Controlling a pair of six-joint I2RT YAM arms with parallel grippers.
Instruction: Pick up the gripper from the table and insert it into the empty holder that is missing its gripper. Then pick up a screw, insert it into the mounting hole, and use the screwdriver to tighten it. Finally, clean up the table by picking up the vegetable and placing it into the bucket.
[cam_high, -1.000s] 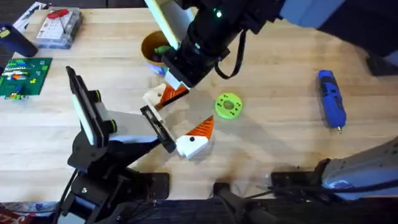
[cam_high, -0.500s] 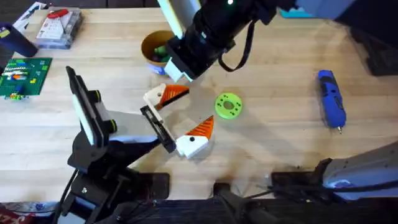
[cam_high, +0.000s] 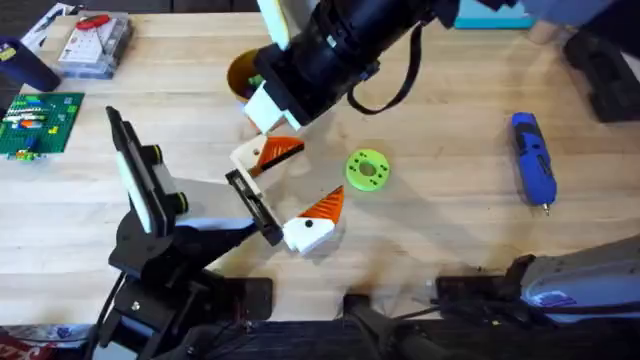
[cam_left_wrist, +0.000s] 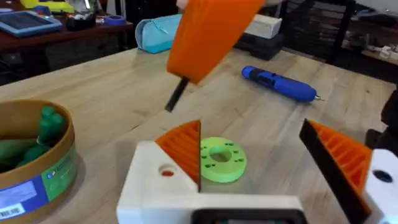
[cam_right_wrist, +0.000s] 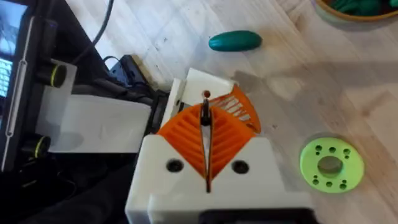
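One thin dark pin (cam_left_wrist: 176, 96), probably the screw, sits clamped in the right gripper (cam_right_wrist: 205, 121) above the cream gripper (cam_high: 262, 155), which lies against the holder (cam_high: 250, 200). Lower it plumb onto the hole (cam_left_wrist: 166, 171). The left gripper (cam_left_wrist: 261, 155) is apart.

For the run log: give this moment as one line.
right gripper shut on screw | over finger piece | screwdriver on table | vegetable on table

Overhead: gripper (cam_high: 266, 156) lay at table (cam_high: 440, 230) centre; disc (cam_high: 367, 169) at its 3 o'clock, bucket (cam_high: 243, 75) at 12, holder (cam_high: 253, 208) at 6, screwdriver (cam_high: 534, 159) far at 3.
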